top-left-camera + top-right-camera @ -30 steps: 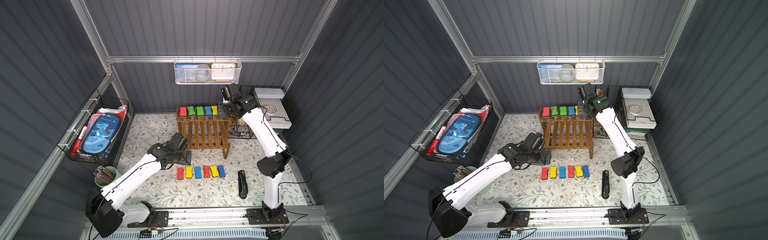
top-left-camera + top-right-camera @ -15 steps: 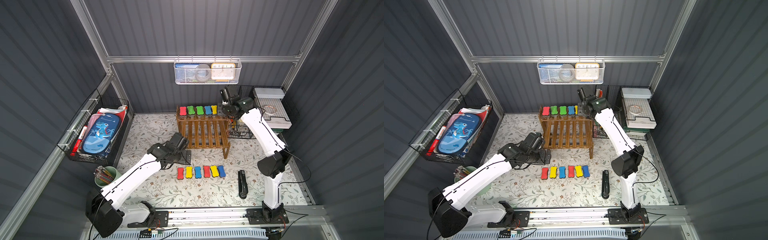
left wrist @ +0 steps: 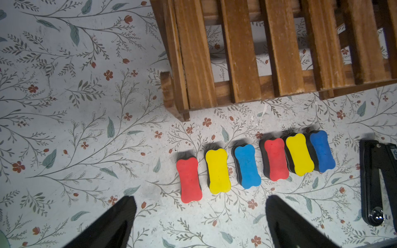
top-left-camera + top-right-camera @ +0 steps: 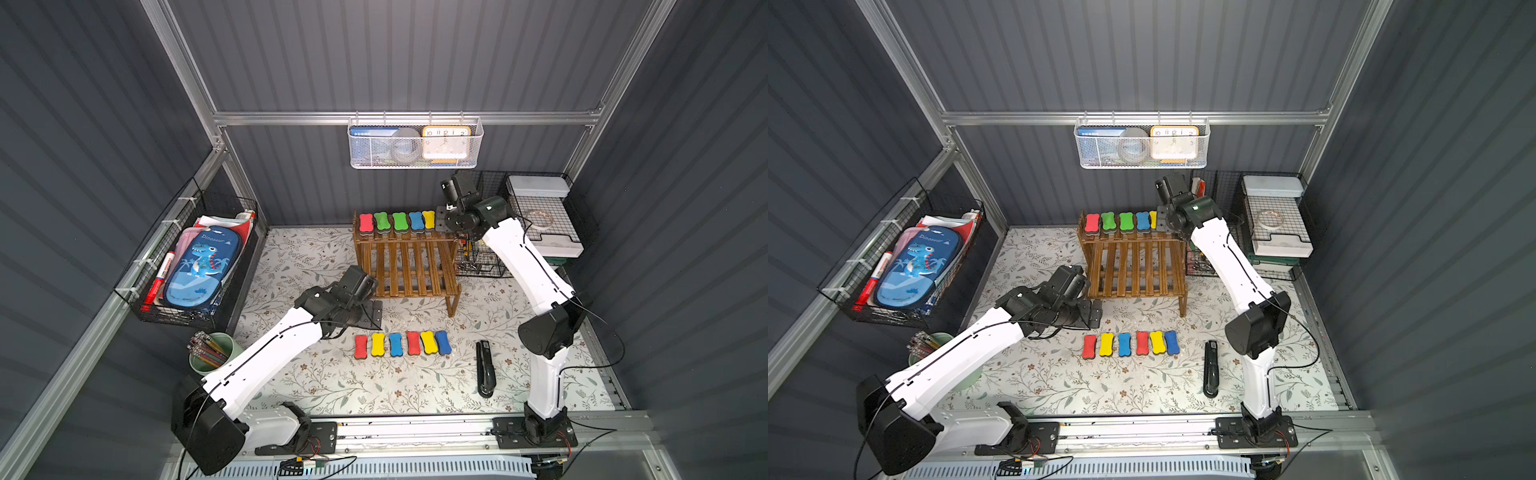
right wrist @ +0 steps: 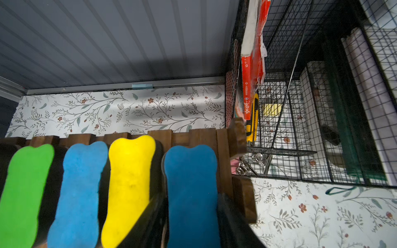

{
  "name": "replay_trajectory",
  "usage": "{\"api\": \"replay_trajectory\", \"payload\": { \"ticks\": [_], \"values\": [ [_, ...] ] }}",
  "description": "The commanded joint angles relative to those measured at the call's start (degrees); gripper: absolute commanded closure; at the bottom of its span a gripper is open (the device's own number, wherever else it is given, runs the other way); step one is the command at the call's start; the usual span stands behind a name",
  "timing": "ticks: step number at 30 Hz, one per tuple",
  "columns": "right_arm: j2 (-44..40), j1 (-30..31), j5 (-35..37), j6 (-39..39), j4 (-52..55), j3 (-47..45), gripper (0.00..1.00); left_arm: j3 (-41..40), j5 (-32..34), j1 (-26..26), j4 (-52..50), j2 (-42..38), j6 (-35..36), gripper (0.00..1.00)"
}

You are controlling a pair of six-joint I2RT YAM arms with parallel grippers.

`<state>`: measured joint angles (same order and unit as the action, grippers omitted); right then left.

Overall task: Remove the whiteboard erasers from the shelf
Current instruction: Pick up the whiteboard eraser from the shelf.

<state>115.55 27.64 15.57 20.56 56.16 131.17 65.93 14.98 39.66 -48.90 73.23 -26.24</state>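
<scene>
On the shelf [image 5: 199,136], part-open right tool [image 5: 190,197] straddles dark-blue eraser [image 5: 189,167].

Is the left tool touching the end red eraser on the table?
Apart: the left wrist view shows bare tabletop between the left tool and the red eraser.

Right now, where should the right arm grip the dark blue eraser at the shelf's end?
Pinch the dark blue eraser across its narrow waist, from above. It lies flat on the shelf, coloured face up, with the yellow eraser close alongside, so one finger must enter that slim gap.
</scene>
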Motion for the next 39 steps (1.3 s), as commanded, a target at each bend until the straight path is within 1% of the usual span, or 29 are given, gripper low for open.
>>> {"api": "replay_trajectory", "payload": {
  "ticks": [1, 5, 8, 14, 17, 20, 21, 23, 24, 36, 39],
  "values": [
    [1.4, 0.2, -0.2, 0.8, 4.8, -0.4, 0.56, -0.8, -0.4, -0.4, 0.0, -0.5, 0.6, 0.01],
    [1.4, 0.3, 0.0, 0.6, 4.5, -0.4, 0.64, -1.0, -0.4, -0.4, 0.0, -0.6, 0.5, 0.01],
    [0.9, 0.4, 1.0, 0.4, 4.1, 0.1, 0.67, -1.0, -0.4, -0.4, -0.2, -0.7, 0.4, 0.01],
    [0.8, 0.4, 1.2, -0.1, 3.6, 1.3, 0.80, -0.8, -0.6, -0.4, -0.1, -0.4, 0.4, 0.01],
    [0.9, 0.4, 1.1, 0.0, 3.4, 1.3, 0.83, -0.9, -0.5, -0.4, -0.1, -0.4, 0.4, 0.01],
    [0.9, 0.4, 1.1, 0.0, 3.0, 1.0, 0.91, -1.0, -0.4, -0.4, -0.2, -0.4, 0.4, 0.01],
    [0.9, 0.4, 1.2, 0.1, 3.0, 0.8, 0.91, -1.0, -0.3, -0.4, -0.2, -0.4, 0.4, 0.01],
    [0.9, 0.5, 1.3, 0.1, 2.6, 0.8, 0.98, -1.0, -0.3, -0.4, -0.3, -0.5, 0.4, 0.01],
    [0.8, 0.5, 1.2, 0.0, 2.5, 0.8, 1.00, -1.0, -0.2, -0.4, -0.4, -0.5, 0.4, 0.01],
    [-1.7, 0.5, 2.4, -0.8, -2.0, 1.0, 1.00, -0.3, 0.0, -0.4, -0.4, 0.1, 0.6, 0.01],
    [-3.7, 0.5, 2.5, -1.1, -4.9, -1.2, 1.00, -0.2, 0.0, -0.4, -0.3, 0.2, 0.7, 0.01]
  ]
}}
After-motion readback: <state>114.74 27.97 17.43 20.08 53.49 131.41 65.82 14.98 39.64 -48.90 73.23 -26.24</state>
